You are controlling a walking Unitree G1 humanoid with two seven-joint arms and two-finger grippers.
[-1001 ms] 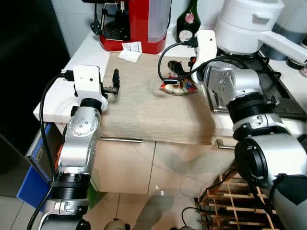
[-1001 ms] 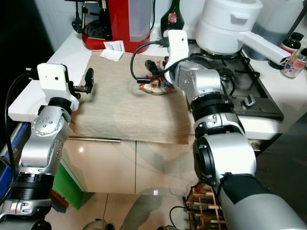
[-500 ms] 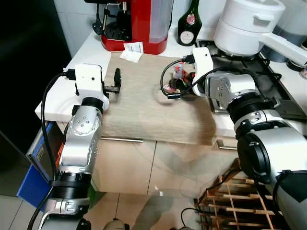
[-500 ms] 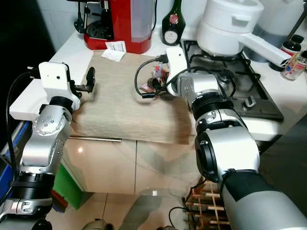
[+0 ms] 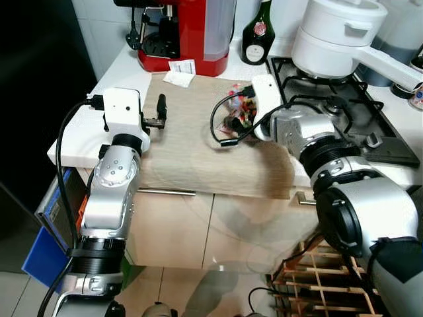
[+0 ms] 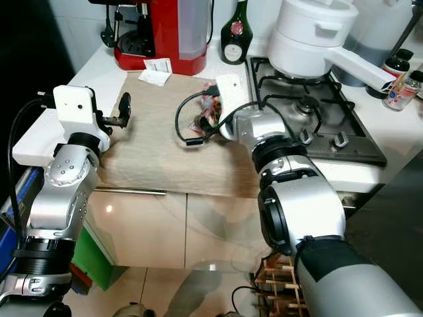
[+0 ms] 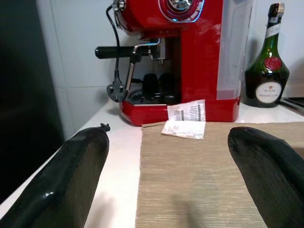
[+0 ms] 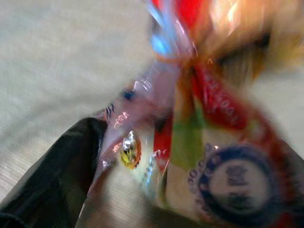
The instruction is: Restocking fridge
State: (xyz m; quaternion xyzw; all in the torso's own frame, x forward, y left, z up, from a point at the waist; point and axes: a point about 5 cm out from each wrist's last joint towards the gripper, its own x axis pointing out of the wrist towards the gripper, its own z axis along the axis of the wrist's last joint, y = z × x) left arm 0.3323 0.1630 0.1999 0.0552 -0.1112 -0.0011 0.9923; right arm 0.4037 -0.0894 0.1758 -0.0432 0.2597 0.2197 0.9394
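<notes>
A colourful plastic snack packet (image 5: 239, 109) lies on the far part of the beige mat (image 5: 192, 148), with my right gripper (image 5: 232, 119) open around it. The right wrist view is blurred: the crinkled packet (image 8: 199, 142) lies against one black finger (image 8: 52, 180). My left gripper (image 5: 160, 109) hovers open over the mat's left edge, well apart from the packet. In the left wrist view its two fingers (image 7: 71, 180) stand wide apart with nothing between them.
At the back of the white counter (image 5: 73, 135) stand a red coffee machine (image 5: 188, 33), a paper slip (image 5: 180, 71) and a green bottle (image 5: 256, 30). A white pot (image 5: 337, 33) sits on the gas hob (image 5: 350, 115). A wooden rack (image 5: 324, 277) stands on the floor at right.
My right gripper has come down toward the mat. The left arm has held still.
</notes>
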